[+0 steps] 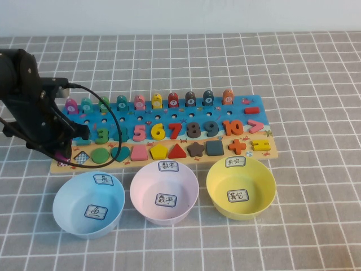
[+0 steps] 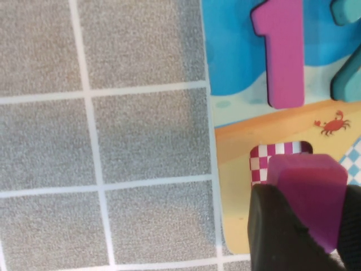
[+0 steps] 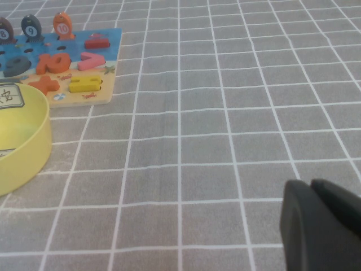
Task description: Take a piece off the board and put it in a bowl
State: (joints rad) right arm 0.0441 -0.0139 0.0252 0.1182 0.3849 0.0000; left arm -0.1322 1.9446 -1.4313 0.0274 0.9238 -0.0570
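- Left gripper (image 2: 307,226) sits at the board's (image 1: 242,110) left end, over the shape row; its jaws are pinching the piece (image 2: 310,192), one dark finger on each side of the magenta block.
- Piece is raised just above its slot (image 2: 271,158): the red-and-white checker floor shows bare beside it. Whether it has fully cleared the recess wall, cannot tell.
- Bowl (image 1: 241,186) lies at the board's opposite end, in front of its right part. The carry therefore runs the whole length of the board, along its long axis.
- Pink bowl (image 1: 164,192), with the blue bowl (image 1: 88,203) beside it, stands between the piece and the bowl, rims close together; judgement: the path must pass above them or over the board.
- Right gripper (image 3: 321,226) is low over bare tabletop (image 3: 225,113), well off the bowl's right side, nearer to it but holding nothing; jaws look pressed together.
- Risk: pegs and numbers stand proud of the board.
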